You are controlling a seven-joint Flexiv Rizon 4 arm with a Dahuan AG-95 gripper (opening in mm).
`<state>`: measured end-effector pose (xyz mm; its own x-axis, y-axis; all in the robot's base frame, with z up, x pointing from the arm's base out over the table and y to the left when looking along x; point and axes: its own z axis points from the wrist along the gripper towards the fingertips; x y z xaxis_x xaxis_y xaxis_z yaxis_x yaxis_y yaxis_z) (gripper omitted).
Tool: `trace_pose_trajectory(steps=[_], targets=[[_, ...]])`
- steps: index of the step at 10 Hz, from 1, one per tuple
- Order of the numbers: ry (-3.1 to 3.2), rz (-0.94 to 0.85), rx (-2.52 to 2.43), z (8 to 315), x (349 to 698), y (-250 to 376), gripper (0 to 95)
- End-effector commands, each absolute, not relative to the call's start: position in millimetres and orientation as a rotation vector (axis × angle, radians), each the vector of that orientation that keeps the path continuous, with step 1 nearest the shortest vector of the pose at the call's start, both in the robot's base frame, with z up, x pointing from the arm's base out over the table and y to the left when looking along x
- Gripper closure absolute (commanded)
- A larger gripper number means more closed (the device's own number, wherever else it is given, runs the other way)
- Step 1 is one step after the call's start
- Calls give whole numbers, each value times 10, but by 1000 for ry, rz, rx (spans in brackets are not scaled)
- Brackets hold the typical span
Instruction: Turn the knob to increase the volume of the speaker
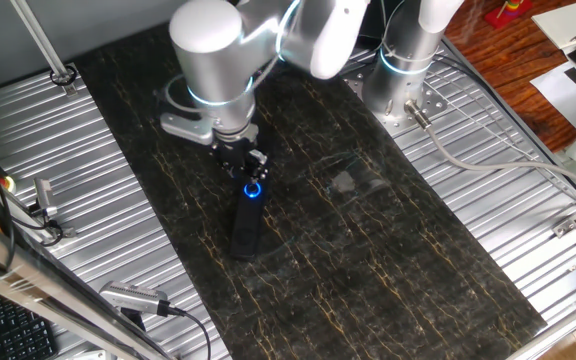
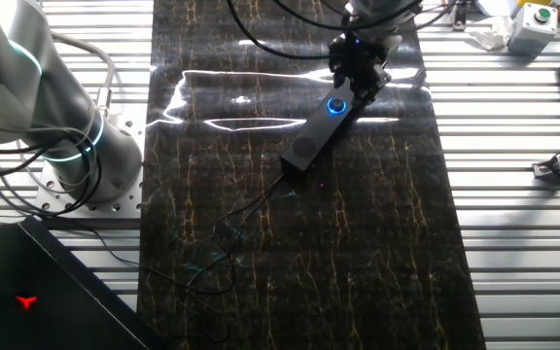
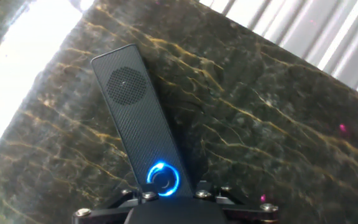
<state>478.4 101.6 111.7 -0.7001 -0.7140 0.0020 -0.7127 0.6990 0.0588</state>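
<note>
Knob (image 3: 162, 178) glowing blue at one end of the speaker (image 3: 135, 118), flat on the dark marbled mat (image 3: 260, 124). Round grille toward the speaker's far end, cable trailing off that end in the other fixed view. Gripper (image 1: 251, 168) poised right above the knob, still several centimetres clear of it, not touching. Fingers partly open; only the base of the claw at the bottom edge of the hand view, fingertips hidden. Judged as the approach step, with the knob lined up under the hand and no turn made yet. Next move likely calls for a short descent, fingers set on opposite sides of the knob's rim, a firm but light pinch, then a wrist rotation in the louder direction, with the speaker kept from sliding on the smooth mat. No brand, label or writing readable on the speaker or knob; nothing legible around them.
</note>
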Motion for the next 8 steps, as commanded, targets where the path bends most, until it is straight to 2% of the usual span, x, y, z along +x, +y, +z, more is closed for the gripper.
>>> trace_pose_trajectory(steps=[1,3,8], targets=[[-2672,-86,1608,1002,4672,1108,570],[-2514,-76,1857,940,4610,1134,570],[-2441,-64,1940,850,4577,1153,570]])
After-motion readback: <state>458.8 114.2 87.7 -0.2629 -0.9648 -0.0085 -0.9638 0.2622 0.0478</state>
